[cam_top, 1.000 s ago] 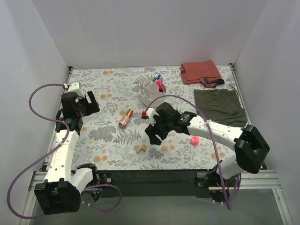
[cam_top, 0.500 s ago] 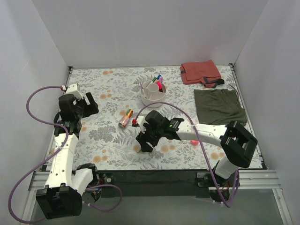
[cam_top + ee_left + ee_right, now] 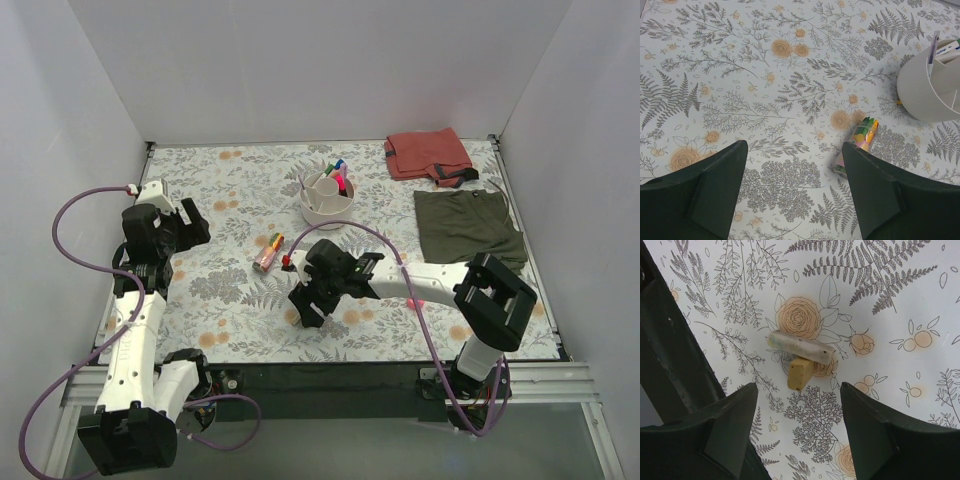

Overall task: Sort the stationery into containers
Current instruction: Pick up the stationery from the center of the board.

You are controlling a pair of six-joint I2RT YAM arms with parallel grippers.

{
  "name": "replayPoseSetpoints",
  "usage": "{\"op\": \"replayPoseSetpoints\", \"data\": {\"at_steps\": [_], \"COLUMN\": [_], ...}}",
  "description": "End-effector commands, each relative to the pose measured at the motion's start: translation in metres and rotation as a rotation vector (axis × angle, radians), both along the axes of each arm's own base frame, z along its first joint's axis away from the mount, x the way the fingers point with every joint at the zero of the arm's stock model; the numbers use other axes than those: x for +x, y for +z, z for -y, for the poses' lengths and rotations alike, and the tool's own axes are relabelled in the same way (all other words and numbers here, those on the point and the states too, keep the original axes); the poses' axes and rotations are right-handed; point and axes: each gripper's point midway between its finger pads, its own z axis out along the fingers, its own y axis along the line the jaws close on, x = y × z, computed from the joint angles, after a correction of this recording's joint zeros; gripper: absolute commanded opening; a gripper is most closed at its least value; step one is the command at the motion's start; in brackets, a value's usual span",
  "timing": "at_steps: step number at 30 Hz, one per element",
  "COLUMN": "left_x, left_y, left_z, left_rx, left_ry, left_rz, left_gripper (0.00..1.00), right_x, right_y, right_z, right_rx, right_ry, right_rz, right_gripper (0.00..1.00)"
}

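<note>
The white bowl (image 3: 326, 203) stands at mid-back with several pens (image 3: 338, 172) upright in it; its wall shows in the left wrist view (image 3: 925, 87). A pink-orange patterned tube (image 3: 268, 252) lies left of centre and also shows in the left wrist view (image 3: 858, 146). My right gripper (image 3: 305, 306) is open, low over a tan bit (image 3: 801, 374) and a pale speckled stick (image 3: 801, 346), which lie just beyond the open jaws (image 3: 799, 388). In the top view these bits are hidden under the gripper. My left gripper (image 3: 190, 222) is open and empty (image 3: 793, 150) above the mat.
A folded red cloth (image 3: 428, 155) lies at the back right, with an olive-green cloth (image 3: 468, 225) in front of it. A pink ball (image 3: 414, 301) is mostly hidden under my right arm. White walls close in the floral mat (image 3: 230, 180).
My right gripper has swung left and toward the near edge, ending over the tan bits. My left arm has shifted slightly.
</note>
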Motion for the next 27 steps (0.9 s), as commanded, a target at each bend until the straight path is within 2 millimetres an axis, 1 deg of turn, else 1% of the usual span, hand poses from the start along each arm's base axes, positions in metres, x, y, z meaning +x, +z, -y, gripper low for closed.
{"op": "replayPoseSetpoints", "data": {"at_steps": [1, 6, 15, 16, 18, 24, 27], "left_x": [-0.004, -0.003, -0.004, -0.005, -0.005, -0.006, -0.006], "left_y": [0.004, 0.005, 0.004, 0.003, 0.002, 0.0, 0.001], "left_z": [0.003, 0.003, 0.005, 0.005, 0.005, 0.008, 0.008], "left_rx": [-0.023, -0.027, -0.031, -0.033, -0.034, -0.046, -0.042], "left_ry": [-0.004, -0.008, -0.016, -0.017, -0.018, -0.028, -0.03], "left_rz": [0.011, 0.016, 0.016, 0.015, 0.013, 0.012, 0.013], "left_gripper": [0.76, 0.76, 0.76, 0.76, 0.76, 0.76, 0.76], "right_x": [0.009, 0.015, 0.023, 0.023, 0.026, 0.027, 0.023], "right_y": [0.007, 0.002, 0.003, 0.002, 0.005, 0.004, 0.0], "right_z": [-0.013, -0.012, -0.02, -0.021, -0.024, -0.03, -0.025], "right_rx": [0.03, 0.011, 0.022, 0.021, 0.028, 0.029, 0.005], "right_ry": [-0.026, -0.06, -0.075, -0.075, -0.078, -0.069, -0.068], "right_rz": [0.016, 0.025, 0.043, 0.043, 0.047, 0.057, 0.053], "right_gripper": [0.76, 0.75, 0.62, 0.58, 0.56, 0.54, 0.53]}}
